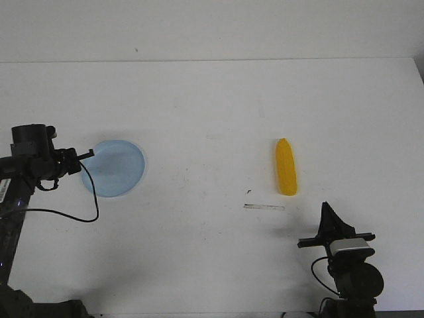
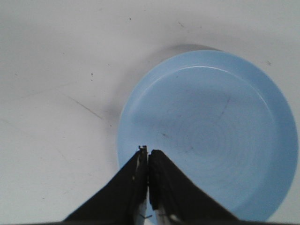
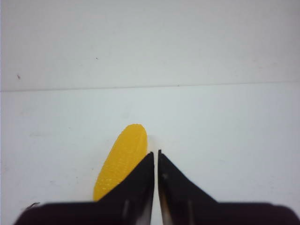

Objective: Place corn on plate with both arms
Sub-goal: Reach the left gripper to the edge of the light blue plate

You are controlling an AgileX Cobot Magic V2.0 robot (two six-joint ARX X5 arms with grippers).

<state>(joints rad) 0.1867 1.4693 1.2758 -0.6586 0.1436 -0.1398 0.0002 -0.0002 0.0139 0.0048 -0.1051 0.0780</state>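
The corn (image 1: 286,176) lies on the white table (image 1: 212,119) right of center in the front view, well apart from the blue plate (image 1: 114,167) at left. The left gripper (image 2: 148,152) hangs over the plate's edge, jaws together. The right gripper (image 3: 156,154), lower right, is also closed, empty, near the corn.

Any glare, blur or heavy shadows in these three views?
Front view: even light, soft focus, faint shadow beside the corn. Left wrist view: plate sharp, mild sheen on its rim, left hand dark. Right wrist view: washed-out white table, right hand blurred.
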